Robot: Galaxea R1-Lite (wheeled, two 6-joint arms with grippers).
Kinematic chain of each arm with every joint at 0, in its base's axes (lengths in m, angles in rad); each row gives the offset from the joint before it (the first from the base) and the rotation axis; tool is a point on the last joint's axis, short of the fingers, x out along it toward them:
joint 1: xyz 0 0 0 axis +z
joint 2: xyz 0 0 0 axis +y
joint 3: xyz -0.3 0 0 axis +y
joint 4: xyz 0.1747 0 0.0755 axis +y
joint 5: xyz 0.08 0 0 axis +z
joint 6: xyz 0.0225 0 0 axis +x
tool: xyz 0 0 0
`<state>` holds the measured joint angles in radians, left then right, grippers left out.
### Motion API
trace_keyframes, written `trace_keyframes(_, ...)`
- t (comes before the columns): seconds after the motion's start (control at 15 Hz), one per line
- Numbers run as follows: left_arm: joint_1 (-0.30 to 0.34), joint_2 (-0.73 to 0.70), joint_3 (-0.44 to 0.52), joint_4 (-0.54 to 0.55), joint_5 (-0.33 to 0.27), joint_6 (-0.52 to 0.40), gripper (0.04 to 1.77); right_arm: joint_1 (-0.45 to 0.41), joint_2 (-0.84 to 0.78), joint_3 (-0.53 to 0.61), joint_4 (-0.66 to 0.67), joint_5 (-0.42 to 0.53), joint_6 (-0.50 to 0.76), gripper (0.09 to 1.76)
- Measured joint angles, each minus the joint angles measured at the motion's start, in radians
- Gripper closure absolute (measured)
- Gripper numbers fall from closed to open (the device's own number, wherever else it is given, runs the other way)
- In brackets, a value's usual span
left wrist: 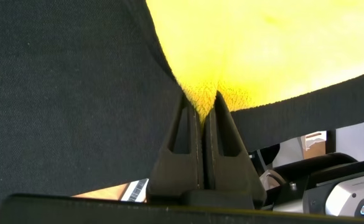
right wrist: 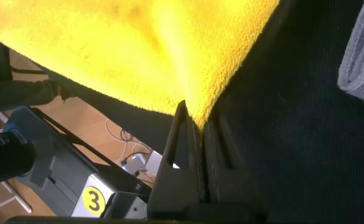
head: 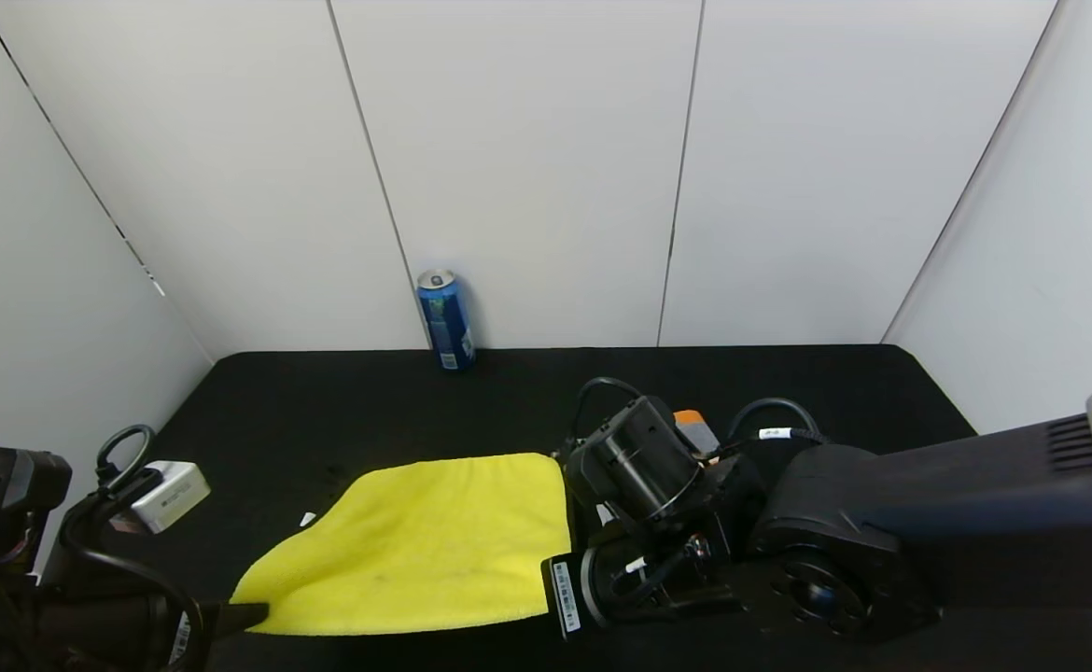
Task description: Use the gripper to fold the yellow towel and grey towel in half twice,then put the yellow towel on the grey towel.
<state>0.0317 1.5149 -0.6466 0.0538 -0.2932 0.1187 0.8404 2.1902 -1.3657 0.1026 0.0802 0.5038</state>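
The yellow towel (head: 434, 541) is spread over the black table (head: 322, 401), near the front, with its near edge held up. My left gripper (head: 245, 616) is shut on its near left corner; the left wrist view shows the fingers (left wrist: 201, 102) pinching yellow pile (left wrist: 262, 43). My right gripper (right wrist: 199, 115) is shut on the near right corner of the yellow towel (right wrist: 169, 43); in the head view its fingers are hidden under the wrist. The grey towel is mostly hidden behind the right arm. Only its orange band end (head: 693, 426) shows, and a grey edge (right wrist: 362, 56) shows in the right wrist view.
A blue drink can (head: 445, 320) stands at the back of the table by the wall. A white box (head: 170, 495) with cables sits at the left edge. A small white scrap (head: 307, 519) lies left of the yellow towel. White walls enclose three sides.
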Motion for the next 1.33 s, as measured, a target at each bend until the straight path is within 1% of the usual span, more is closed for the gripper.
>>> trace_keyframes(0.4,0.0,0.0,0.0,0.0,0.0,0.0,1.69,0.0,0.0,0.0,0.0,0.0,0.0,1.71)
trace_keyframes(0.47,0.0,-0.027,0.026,0.0,0.002,-0.002,1.69,0.008,-0.021,0.016,0.001,0.0,0.014,1.71)
trace_keyframes(0.53,0.0,-0.09,0.078,0.002,0.008,-0.004,1.69,0.017,-0.054,0.033,0.007,0.001,0.021,1.71)
trace_keyframes(1.33,0.0,-0.09,0.078,0.002,0.008,-0.004,1.69,0.017,-0.054,0.033,0.007,0.001,0.021,1.71)
